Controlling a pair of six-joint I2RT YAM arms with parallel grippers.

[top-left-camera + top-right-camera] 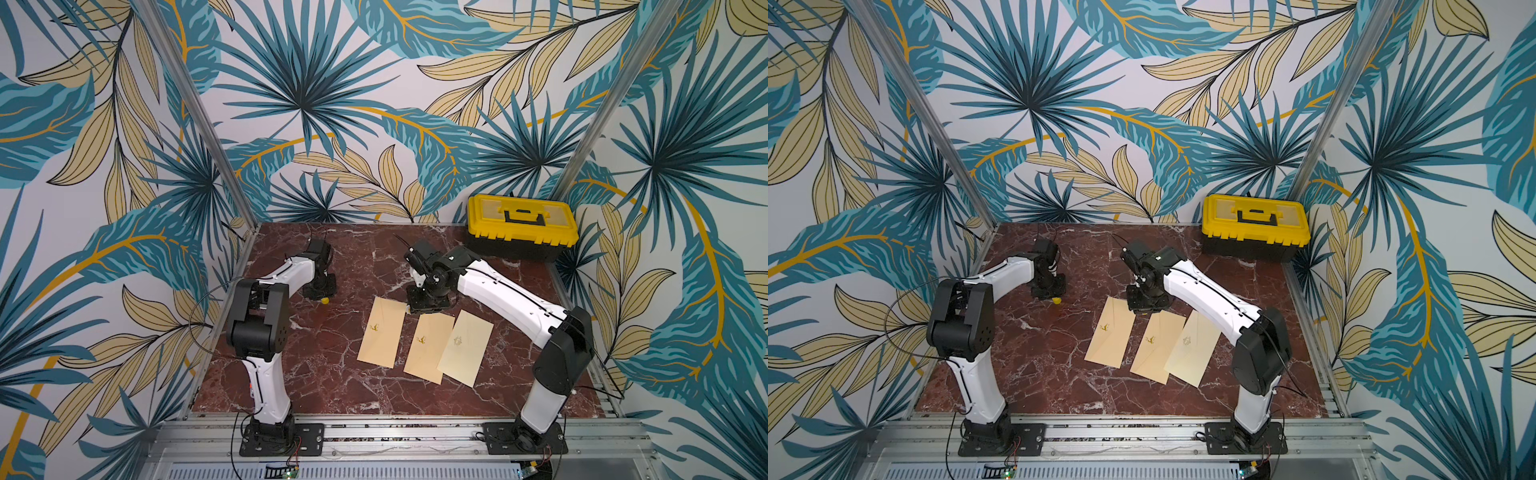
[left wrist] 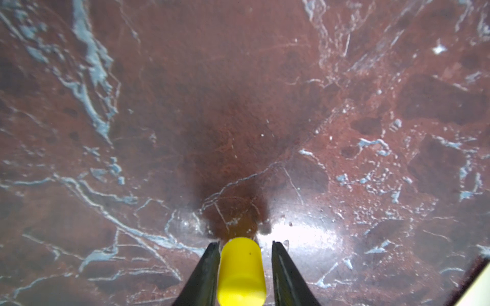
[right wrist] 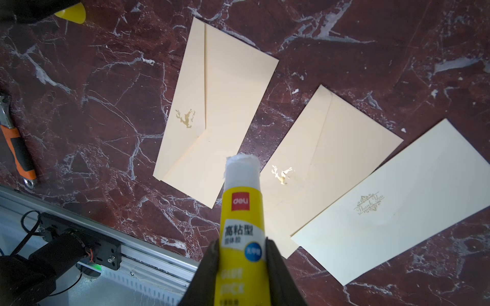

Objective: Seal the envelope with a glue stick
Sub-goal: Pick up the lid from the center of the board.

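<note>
My right gripper (image 3: 242, 242) is shut on the yellow glue stick (image 3: 242, 212). The stick is uncapped and its white glue tip shows. It hangs above the near ends of two cream envelopes, each with a gold deer on its flap (image 3: 214, 106) (image 3: 331, 148). A third envelope (image 3: 397, 201) reads "Thank You". All three lie side by side (image 1: 382, 332) in both top views. My left gripper (image 2: 245, 243) is open around the yellow cap (image 2: 241, 270), low over the marble, to the left of the envelopes (image 1: 324, 300).
A yellow and black toolbox (image 1: 521, 226) stands at the back right corner. An orange-handled wrench (image 3: 18, 148) lies on the marble near the front rail. Aluminium rails (image 1: 374, 432) edge the table in front.
</note>
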